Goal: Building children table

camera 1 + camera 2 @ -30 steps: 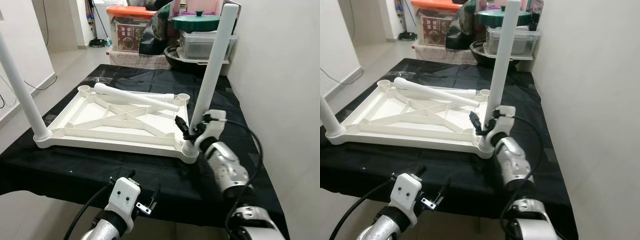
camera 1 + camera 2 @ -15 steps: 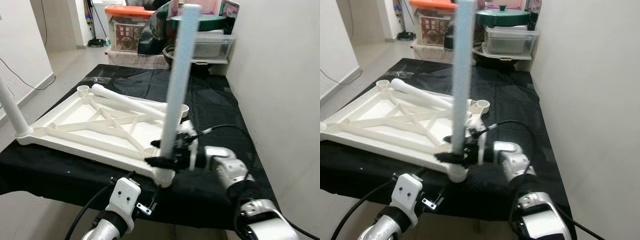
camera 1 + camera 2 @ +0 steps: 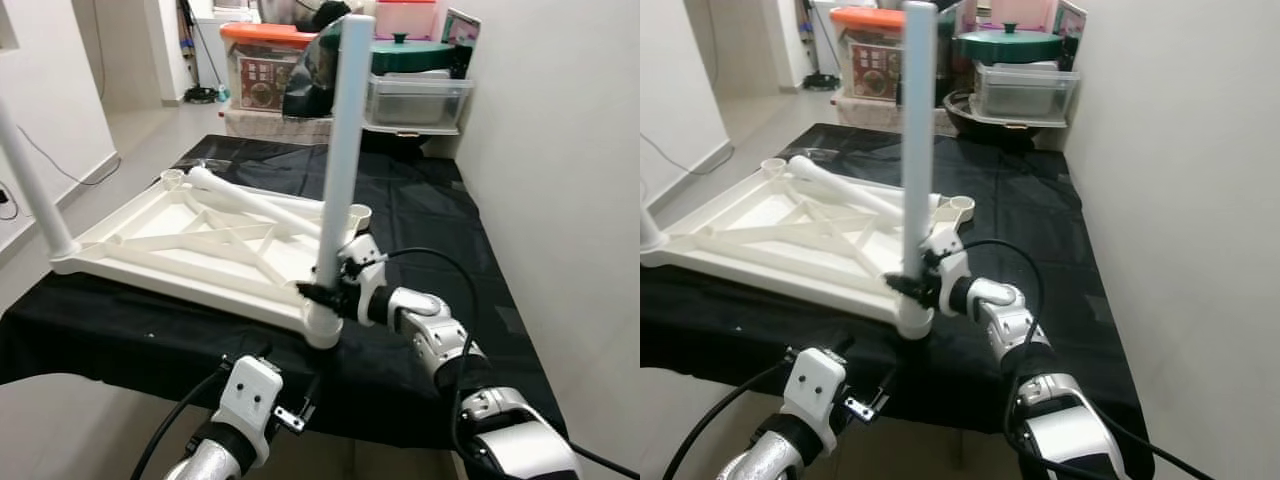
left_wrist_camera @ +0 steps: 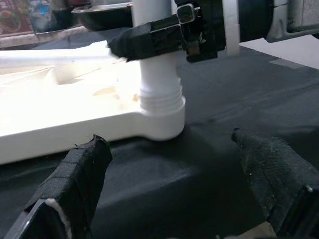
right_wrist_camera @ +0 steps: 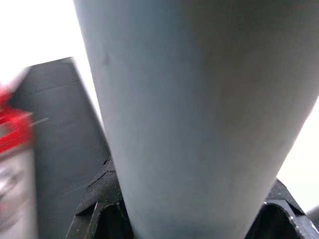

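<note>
Right gripper [image 3: 322, 293] clamped on upright white plastic table leg [image 3: 340, 150]; socket joint below partly hidden; left gripper [image 4: 169, 189] open.

A black-draped table [image 3: 430, 215] carried the upturned white tabletop [image 3: 190, 250], and beyond that tabletop stood storage boxes [image 3: 415, 98] at the far edge.

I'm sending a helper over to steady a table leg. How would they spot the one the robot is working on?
On the black-covered table lies an upturned white tabletop. At its near corner, closest to the wall, a white leg stands upright, with the right gripper clamped round its base. The other upright leg has no gripper on it, and a third leg lies flat.
</note>
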You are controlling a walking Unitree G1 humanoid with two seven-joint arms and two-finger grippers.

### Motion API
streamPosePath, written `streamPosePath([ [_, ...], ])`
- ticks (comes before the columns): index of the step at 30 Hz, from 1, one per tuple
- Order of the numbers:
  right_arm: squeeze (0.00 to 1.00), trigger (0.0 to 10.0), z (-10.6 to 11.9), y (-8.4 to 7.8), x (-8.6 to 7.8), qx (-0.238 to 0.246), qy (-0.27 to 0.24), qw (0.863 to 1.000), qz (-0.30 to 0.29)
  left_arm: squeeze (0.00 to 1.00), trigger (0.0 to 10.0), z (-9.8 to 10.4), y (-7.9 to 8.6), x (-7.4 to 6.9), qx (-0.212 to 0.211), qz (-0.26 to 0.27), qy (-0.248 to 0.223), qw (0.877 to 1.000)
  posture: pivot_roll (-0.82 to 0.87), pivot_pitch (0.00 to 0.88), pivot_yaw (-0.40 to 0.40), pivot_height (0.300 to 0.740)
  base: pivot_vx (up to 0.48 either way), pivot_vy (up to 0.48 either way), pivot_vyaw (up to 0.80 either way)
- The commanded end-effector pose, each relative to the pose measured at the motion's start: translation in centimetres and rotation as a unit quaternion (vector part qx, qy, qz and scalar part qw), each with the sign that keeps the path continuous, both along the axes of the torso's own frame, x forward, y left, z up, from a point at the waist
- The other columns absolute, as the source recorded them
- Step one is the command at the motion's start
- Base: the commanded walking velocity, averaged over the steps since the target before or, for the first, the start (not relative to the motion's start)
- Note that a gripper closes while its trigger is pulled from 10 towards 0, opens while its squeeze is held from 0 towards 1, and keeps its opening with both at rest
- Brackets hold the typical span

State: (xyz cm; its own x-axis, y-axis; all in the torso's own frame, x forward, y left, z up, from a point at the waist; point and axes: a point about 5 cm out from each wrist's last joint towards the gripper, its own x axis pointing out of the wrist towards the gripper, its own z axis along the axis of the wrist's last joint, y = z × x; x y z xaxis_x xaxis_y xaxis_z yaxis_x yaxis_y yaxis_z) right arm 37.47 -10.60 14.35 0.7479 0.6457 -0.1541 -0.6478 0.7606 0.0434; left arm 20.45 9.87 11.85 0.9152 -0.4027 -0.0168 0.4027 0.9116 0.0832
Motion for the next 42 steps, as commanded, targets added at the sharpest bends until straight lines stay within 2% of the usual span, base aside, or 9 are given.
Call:
streamPosePath([
  [1, 0.00, 0.0, 0.1, -0.9, 0.4, 0.009, 0.009, 0.999, -0.034, 0.00, 10.0, -0.1, 0.0, -0.1, -0.001, -0.001, 0.002, 1.000, 0.12, 0.000, -0.077, 0.740, 0.000, 0.000, 0.00],
  [11, 0.00, 0.0, -3.1, -2.7, -2.2, 0.060, 0.087, 0.830, -0.548, 0.00, 10.0, -0.2, 0.0, 0.1, 0.002, -0.005, 0.002, 1.000, 0.12, 0.000, -0.076, 0.740, 0.000, 0.000, 0.00],
  [14, 0.00, 0.0, -2.8, -1.8, -2.1, 0.073, 0.089, 0.832, -0.543, 0.00, 10.0, -0.2, 0.0, 0.1, 0.002, -0.004, 0.002, 1.000, 0.12, 0.000, -0.078, 0.740, 0.000, 0.000, 0.00],
  [16, 0.00, 10.0, -2.0, -0.2, -1.4, 0.109, 0.084, 0.852, -0.506, 0.00, 10.0, -0.1, 0.0, 0.0, 0.002, -0.002, 0.001, 1.000, 0.12, 0.000, -0.079, 0.740, 0.000, 0.000, 0.00],
  [21, 0.09, 10.0, -1.2, 0.3, -1.0, 0.121, 0.056, 0.875, -0.465, 0.00, 10.0, -0.1, 0.0, 0.0, 0.002, -0.001, 0.001, 1.000, 0.12, 0.000, -0.079, 0.740, 0.000, 0.000, 0.00],
  [22, 1.00, 10.0, -0.5, 0.3, -0.9, 0.119, 0.030, 0.890, -0.439, 0.00, 10.0, -0.1, 0.1, 0.0, 0.002, -0.002, 0.002, 1.000, 0.12, 0.000, -0.077, 0.740, 0.000, 0.000, 0.00],
  [23, 1.00, 10.0, 0.1, 0.0, -0.8, 0.118, 0.000, 0.902, -0.415, 0.00, 10.0, -0.1, 0.0, 0.0, 0.001, -0.003, 0.002, 1.000, 0.11, 0.000, -0.074, 0.740, 0.000, 0.000, 0.00],
  [24, 0.00, 10.0, 0.6, -0.3, -0.8, 0.118, -0.022, 0.911, -0.393, 0.00, 10.0, -0.1, 0.0, 0.0, 0.001, -0.003, 0.002, 1.000, 0.11, 0.000, -0.075, 0.740, 0.000, 0.000, 0.00],
  [42, 0.00, 10.0, 2.4, -2.2, -2.7, 0.109, 0.020, 0.968, 0.223, 0.00, 10.0, -0.2, 0.0, 0.2, 0.002, -0.005, 0.000, 1.000, 0.12, 0.000, -0.077, 0.740, 0.000, 0.000, 0.00],
])
